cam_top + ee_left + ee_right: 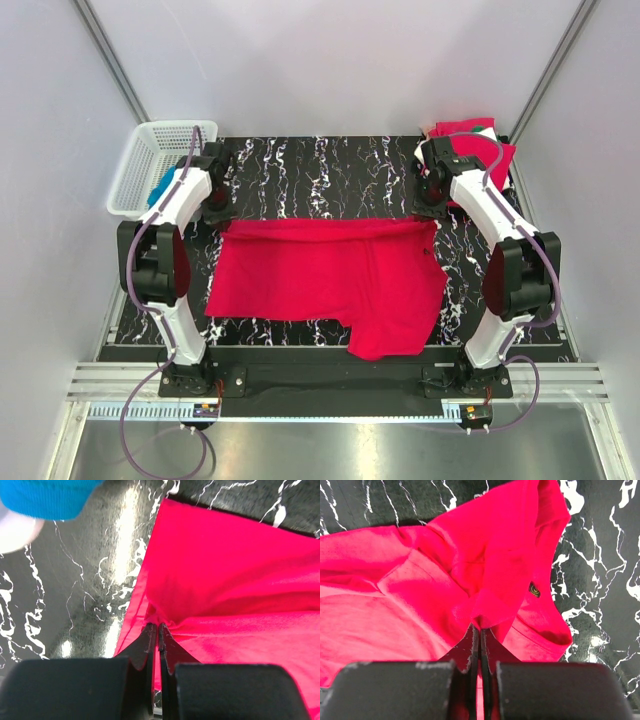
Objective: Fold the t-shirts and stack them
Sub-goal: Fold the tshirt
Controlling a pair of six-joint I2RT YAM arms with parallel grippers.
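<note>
We're mid-fold — left gripper (158,626) and right gripper (480,627) each pinch the spread t-shirt (320,275) tight at its far corners; other t-shirts (465,128) sit heaped beyond its right corner.

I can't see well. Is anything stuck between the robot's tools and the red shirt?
No, nothing visible. The left tool and the right tool are each shut right on the far edge of the red t-shirt, fabric pinched between their tips.
</note>
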